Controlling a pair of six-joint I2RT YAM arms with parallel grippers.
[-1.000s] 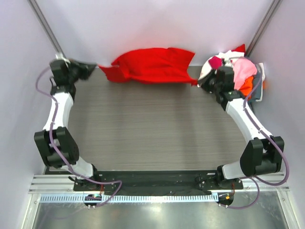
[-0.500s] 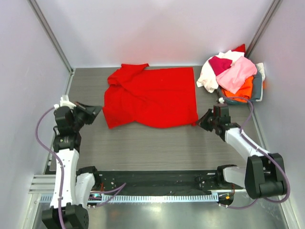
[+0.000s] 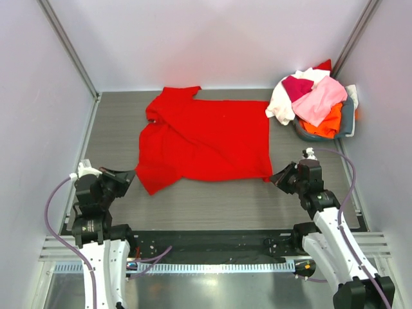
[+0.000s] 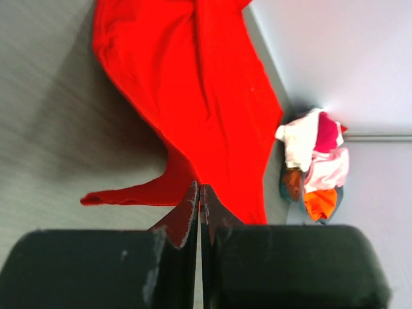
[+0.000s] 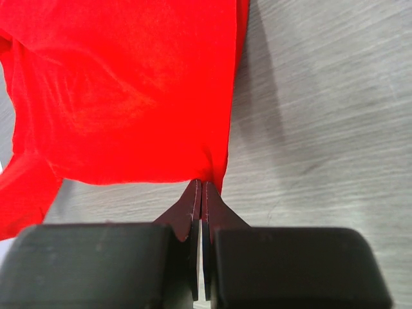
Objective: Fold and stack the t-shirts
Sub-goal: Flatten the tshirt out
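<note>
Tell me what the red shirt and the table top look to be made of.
Red shirt: soft thin cloth, probably a cotton knit, matt. It lies limp with creases and a rumpled sleeve.
Table top: hard grey board with a wood-grain look, likely laminate. It shows fine straight streaks, a flat surface and low sheen.

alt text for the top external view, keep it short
A red t-shirt lies partly on a grey table, its near edge held up. The left end effector and right end effector are shut on its two near corners. A pile of t-shirts fills a basket at the far right corner.
</note>
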